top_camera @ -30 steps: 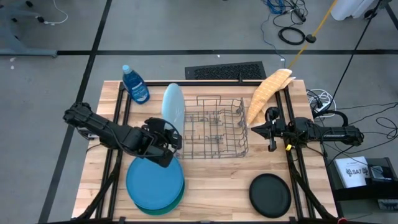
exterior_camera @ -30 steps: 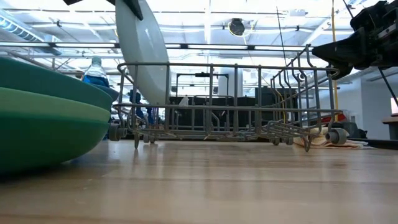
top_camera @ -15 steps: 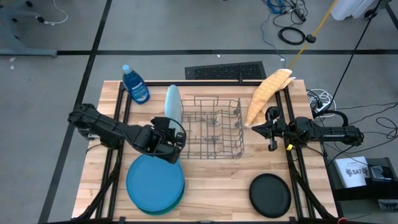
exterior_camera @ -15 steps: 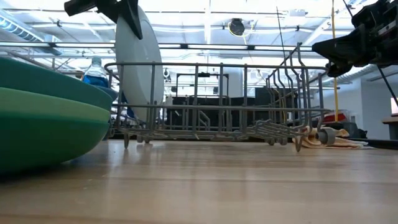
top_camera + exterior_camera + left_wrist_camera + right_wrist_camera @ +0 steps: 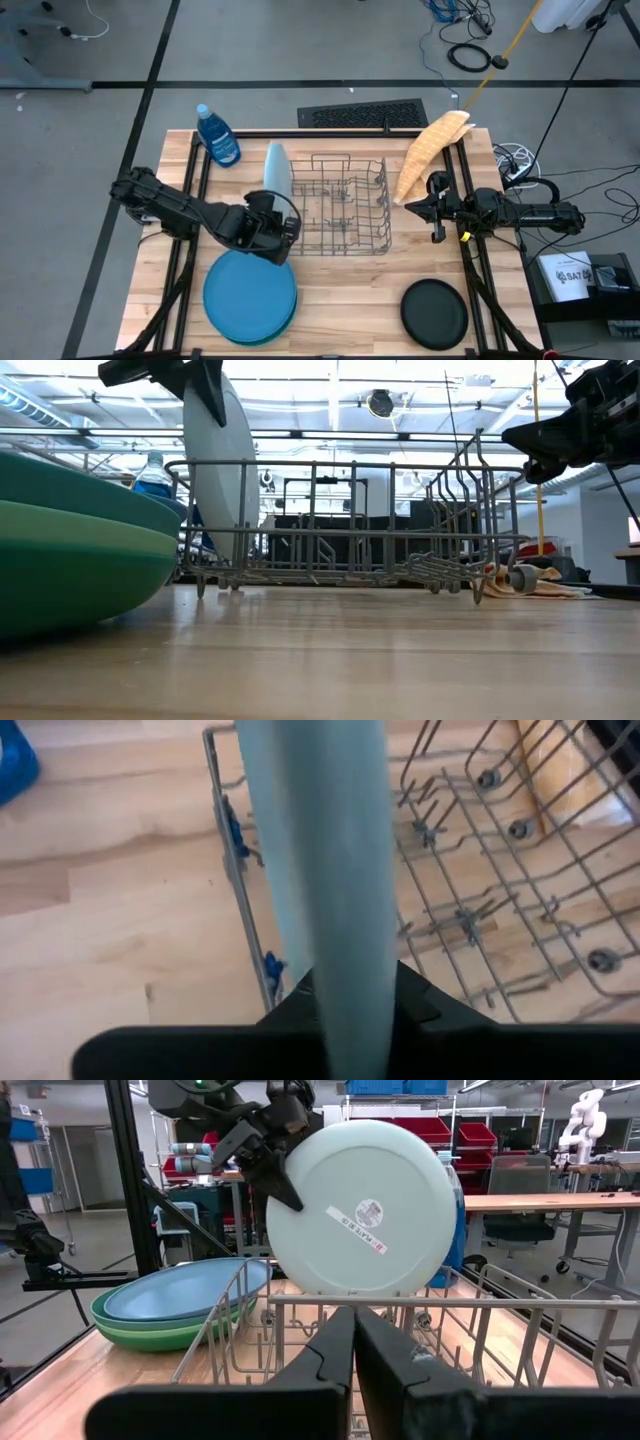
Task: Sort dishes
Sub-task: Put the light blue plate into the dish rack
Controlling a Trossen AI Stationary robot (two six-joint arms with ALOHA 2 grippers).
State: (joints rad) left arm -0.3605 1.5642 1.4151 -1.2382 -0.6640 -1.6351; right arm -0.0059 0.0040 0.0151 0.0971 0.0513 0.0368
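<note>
The light blue plate (image 5: 275,170) is held upright on edge at the rack's (image 5: 345,205) left end, clamped in the left pincer (image 5: 277,222). It should be settled between the wires before release, lest it tip. The right pincer (image 5: 412,207), fingers together, waits beside the rack.

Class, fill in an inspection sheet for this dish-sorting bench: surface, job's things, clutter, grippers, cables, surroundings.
Surface: wooden table.
Job's things: light blue plate upright at the wire rack's left end; stack of plates; black plate front right.
Clutter: soap bottle, yellow cloth.
Grippers: left gripper on the light blue plate's edge; right gripper shut, empty, beside the rack.
Cables: coils on the floor.
Surroundings: shelving, red bins; person nothing seen.
</note>
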